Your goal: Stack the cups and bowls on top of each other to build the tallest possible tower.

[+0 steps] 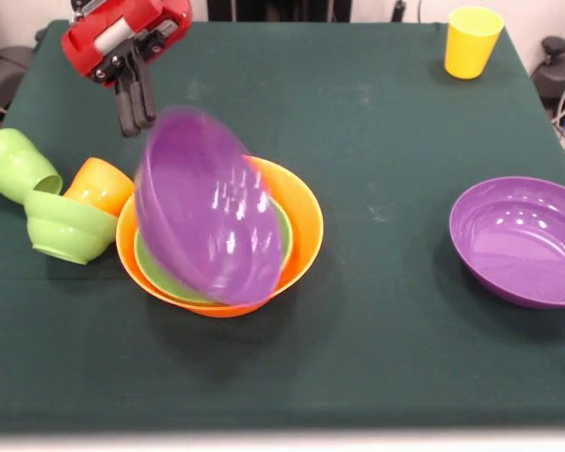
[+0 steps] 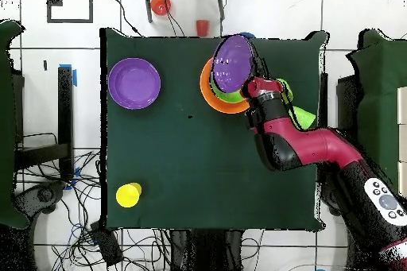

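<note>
A purple bowl (image 1: 207, 202) (image 2: 233, 63) stands steeply tilted and blurred over the tower. Its lower edge rests inside the big orange bowl (image 1: 306, 221) (image 2: 208, 93), which holds a light green bowl (image 1: 155, 268). My gripper (image 1: 132, 127) hangs above and to the left of the tilted bowl, apart from it and holding nothing. To the left of the tower, a light green cup (image 1: 14, 165) and an orange cup (image 1: 99, 185) lie on their sides. A small light green bowl (image 1: 66, 226) lies on its side beside them. The yellow cup (image 1: 471, 40) (image 2: 128, 195) stands upright in a far corner.
A second purple bowl (image 1: 523, 240) (image 2: 134, 83) sits upright on the green tablecloth (image 1: 377, 141) near the right edge. My arm (image 2: 302, 145) reaches in across the table's side. A small red thing (image 2: 203, 27) lies on the floor beyond the table.
</note>
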Controlling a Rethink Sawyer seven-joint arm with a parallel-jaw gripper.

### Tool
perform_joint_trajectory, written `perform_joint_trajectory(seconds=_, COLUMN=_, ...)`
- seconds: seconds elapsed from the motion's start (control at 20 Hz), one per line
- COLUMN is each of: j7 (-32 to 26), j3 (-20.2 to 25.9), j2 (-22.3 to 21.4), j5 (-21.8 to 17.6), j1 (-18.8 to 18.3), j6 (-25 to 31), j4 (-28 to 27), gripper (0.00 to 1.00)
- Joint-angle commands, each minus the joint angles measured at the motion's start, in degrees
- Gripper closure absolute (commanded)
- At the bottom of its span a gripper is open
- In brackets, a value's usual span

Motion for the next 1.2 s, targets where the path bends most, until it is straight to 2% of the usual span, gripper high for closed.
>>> perform_joint_trajectory(seconds=0.05, j7=-3.47, j3=-10.34, j2=0.54, j5=0.49, j1=5.56, j6=-4.53, j4=-6.98, gripper=1.0)
perform_joint_trajectory(seconds=0.25, j7=-3.62, j3=-12.97, j2=0.81, j5=1.49, j1=7.37, j6=-7.01, j4=-8.14, gripper=1.0)
perform_joint_trajectory(seconds=0.4, j7=-1.55, j3=-13.31, j2=0.71, j5=0.42, j1=7.69, j6=-7.22, j4=-8.66, gripper=1.0)
perform_joint_trajectory(seconds=0.55, j7=1.33, j3=-12.66, j2=0.21, j5=-1.74, j1=7.29, j6=-5.85, j4=-8.84, gripper=1.0)
perform_joint_trajectory(seconds=0.8, j7=2.8, j3=-12.62, j2=-0.79, j5=-2.19, j1=7.49, j6=-4.38, j4=-8.75, gripper=1.0)
perform_joint_trajectory(seconds=1.0, j7=4.16, j3=-11.41, j2=-7.02, j5=-2.7, j1=6.49, j6=1.47, j4=-4.79, gripper=1.0)
perform_joint_trajectory(seconds=1.1, j7=4.95, j3=-9.99, j2=-11.27, j5=-1.66, j1=5.27, j6=5.32, j4=-1.73, gripper=1.0)
perform_joint_trajectory(seconds=1.2, j7=4.68, j3=-7.25, j2=-15.32, j5=-0.93, j1=3.12, j6=11.2, j4=1.31, gripper=1.0)
